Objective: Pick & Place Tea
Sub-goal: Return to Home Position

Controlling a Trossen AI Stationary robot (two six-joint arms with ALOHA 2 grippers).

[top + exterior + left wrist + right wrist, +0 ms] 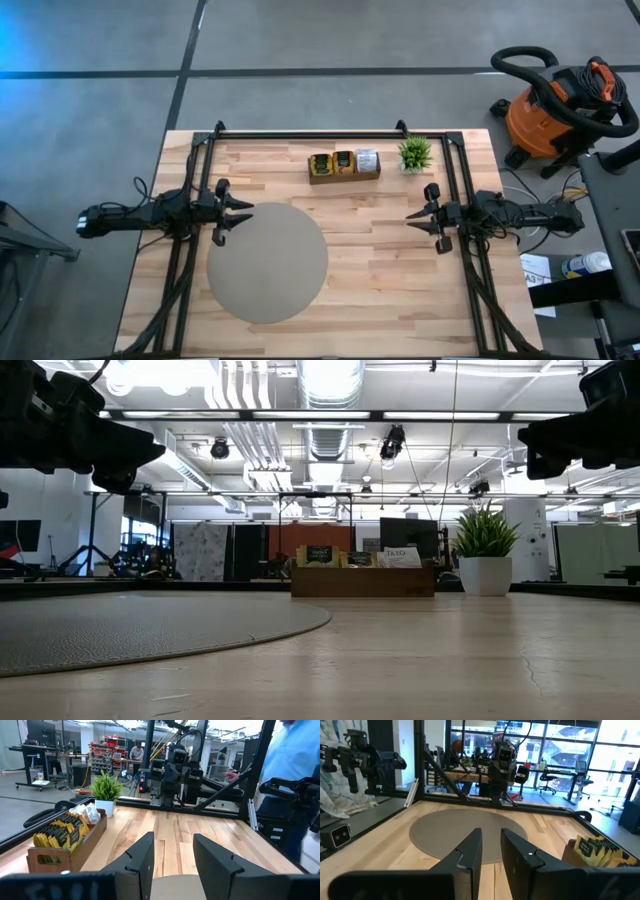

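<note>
Both the left gripper [244,214] and right gripper [412,221] are held part open, empty, above the table [400,285] sides; tea [334,162] is packed in the tray [345,177].

The high camera looks straight down on the whole table [400,270]. The low one, at tabletop level, faces the wooden tray [363,582]. The wrist cameras face each other across the round mat [445,830].

Potted plant [415,153] stands just beside wooden tray [345,179]; round mat [268,262] apart.
</note>
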